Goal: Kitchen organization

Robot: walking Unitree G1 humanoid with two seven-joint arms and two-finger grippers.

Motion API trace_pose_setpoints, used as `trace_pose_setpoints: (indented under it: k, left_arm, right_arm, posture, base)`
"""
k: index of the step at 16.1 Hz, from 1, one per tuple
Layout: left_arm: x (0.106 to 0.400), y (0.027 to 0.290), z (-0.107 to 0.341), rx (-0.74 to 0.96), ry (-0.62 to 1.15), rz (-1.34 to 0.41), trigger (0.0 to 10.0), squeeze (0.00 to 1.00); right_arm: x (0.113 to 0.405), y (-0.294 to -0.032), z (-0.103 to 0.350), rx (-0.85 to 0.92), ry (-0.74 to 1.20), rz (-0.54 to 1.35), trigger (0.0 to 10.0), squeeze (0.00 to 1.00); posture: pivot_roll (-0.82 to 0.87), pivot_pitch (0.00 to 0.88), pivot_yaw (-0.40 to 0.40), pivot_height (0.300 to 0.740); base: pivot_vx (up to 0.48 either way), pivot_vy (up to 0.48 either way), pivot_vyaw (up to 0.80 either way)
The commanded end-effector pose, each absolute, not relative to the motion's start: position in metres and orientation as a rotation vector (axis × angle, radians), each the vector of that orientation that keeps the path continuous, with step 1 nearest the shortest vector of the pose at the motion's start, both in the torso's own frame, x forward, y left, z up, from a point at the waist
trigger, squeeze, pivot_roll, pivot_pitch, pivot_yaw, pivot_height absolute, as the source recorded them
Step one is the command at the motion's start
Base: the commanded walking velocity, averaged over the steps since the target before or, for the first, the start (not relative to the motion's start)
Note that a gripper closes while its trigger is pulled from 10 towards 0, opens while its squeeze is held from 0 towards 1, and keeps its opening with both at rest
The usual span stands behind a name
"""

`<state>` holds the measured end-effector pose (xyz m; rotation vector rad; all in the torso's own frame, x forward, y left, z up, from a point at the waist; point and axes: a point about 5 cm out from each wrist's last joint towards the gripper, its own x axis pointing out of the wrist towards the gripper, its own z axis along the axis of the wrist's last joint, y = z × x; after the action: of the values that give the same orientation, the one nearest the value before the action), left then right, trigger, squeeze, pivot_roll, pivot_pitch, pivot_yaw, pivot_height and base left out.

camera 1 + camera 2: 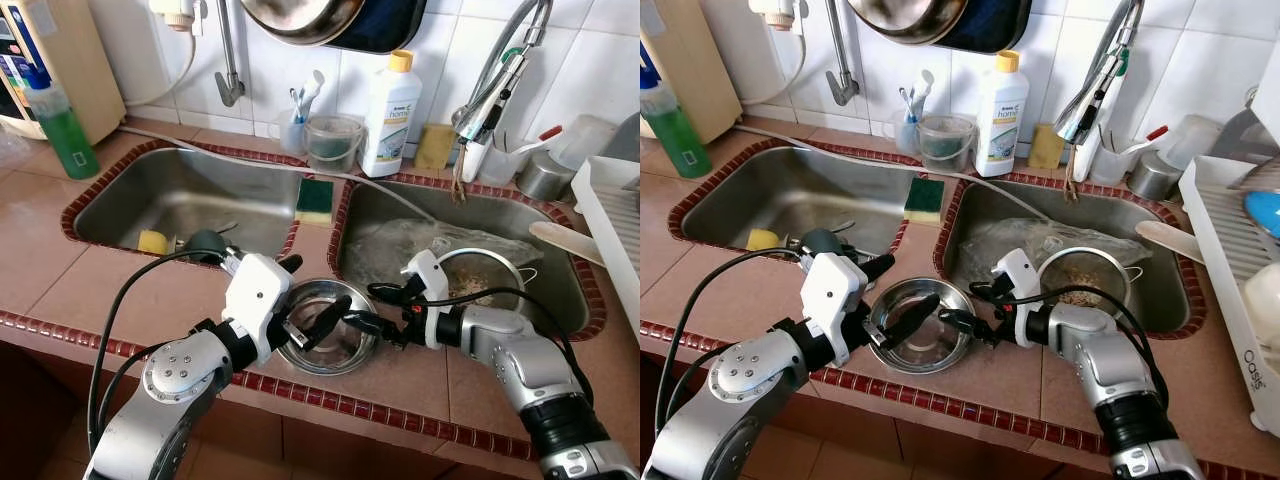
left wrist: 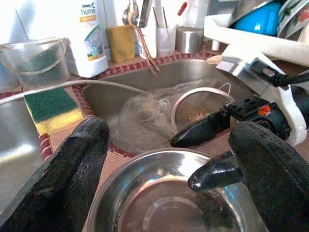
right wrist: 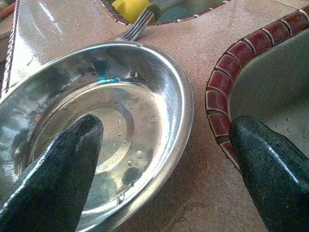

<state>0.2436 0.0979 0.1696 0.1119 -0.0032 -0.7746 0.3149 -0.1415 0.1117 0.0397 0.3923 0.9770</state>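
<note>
Both spread apart, left gripper [image 1: 312, 330] and right gripper [image 1: 372, 310] straddle the steel bowl's [image 1: 322, 352] rim; bowl holds only droplets.

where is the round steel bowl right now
The round steel bowl sits on the tiled counter in front of the divider between the two sinks, with the left gripper and right gripper at its rim.

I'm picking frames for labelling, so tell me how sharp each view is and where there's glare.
Both eye views are sharp and evenly lit; the steel bowl carries soft reflections. Left wrist view: the near fingers are blurred and the top left corner is blown out white. Right wrist view: the fingers are soft, with bright glare on the wet counter.
</note>
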Motion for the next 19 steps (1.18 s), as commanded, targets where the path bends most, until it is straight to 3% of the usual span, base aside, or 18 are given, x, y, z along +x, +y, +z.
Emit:
trace_pose_setpoints:
  k: [1, 3, 4, 6, 7, 9, 15, 17, 19]
  left_arm:
    - [0.242, 0.099, 0.174, 0.113, -0.019, -0.764, 10.0, 0.0]
    - [0.242, 0.098, 0.175, 0.112, -0.019, -0.765, 10.0, 0.0]
    - [0.24, 0.097, 0.175, 0.102, -0.012, -0.783, 10.0, 0.0]
    - [0.237, 0.097, 0.174, 0.098, -0.002, -0.809, 10.0, 0.0]
    - [0.234, 0.097, 0.172, 0.091, 0.015, -0.83, 10.0, 0.0]
    - [0.232, 0.096, 0.164, 0.101, 0.051, -0.839, 10.0, 0.0]
    - [0.222, 0.092, 0.158, 0.11, 0.098, -0.917, 10.0, 0.0]
    - [0.222, 0.091, 0.157, 0.112, 0.105, -0.923, 10.0, 0.0]
    - [0.222, 0.091, 0.157, 0.114, 0.106, -0.924, 10.0, 0.0]
  right_arm:
    - [0.316, -0.142, 0.113, 0.032, 0.409, 0.995, 8.1, 0.0]
    - [0.317, -0.142, 0.112, 0.033, 0.417, 1.002, 7.3, 0.0]
    - [0.319, -0.143, 0.111, 0.056, 0.429, 0.987, 5.2, 0.0]
    - [0.32, -0.143, 0.111, 0.057, 0.425, 0.985, 4.6, 0.0]
    - [0.322, -0.143, 0.111, 0.063, 0.423, 0.975, 4.8, 0.0]
    - [0.326, -0.142, 0.112, 0.082, 0.419, 0.953, 3.6, 0.0]
    - [0.332, -0.141, 0.113, 0.116, 0.414, 0.929, 2.2, 0.0]
    - [0.334, -0.14, 0.114, 0.128, 0.411, 0.92, 0.7, 0.0]
    - [0.335, -0.14, 0.115, 0.134, 0.41, 0.919, 0.5, 0.0]
  posture:
    - [-0.09, 0.063, -0.043, 0.74]
    - [-0.09, 0.064, -0.045, 0.74]
    - [-0.09, 0.066, -0.045, 0.74]
    - [-0.09, 0.067, -0.043, 0.74]
    - [-0.08, 0.067, -0.043, 0.74]
    - [-0.09, 0.066, -0.04, 0.74]
    - [-0.09, 0.062, -0.04, 0.74]
    - [-0.08, 0.054, -0.041, 0.74]
    - [-0.08, 0.05, -0.041, 0.74]
  base:
    - [0.0, 0.0, 0.0]
    - [0.0, 0.0, 0.0]
    - [0.0, 0.0, 0.0]
    - [0.0, 0.0, 0.0]
    - [0.0, 0.0, 0.0]
    - [0.0, 0.0, 0.0]
    - [0.0, 0.0, 0.0]
    - [0.0, 0.0, 0.0]
    - [0.0, 0.0, 0.0]
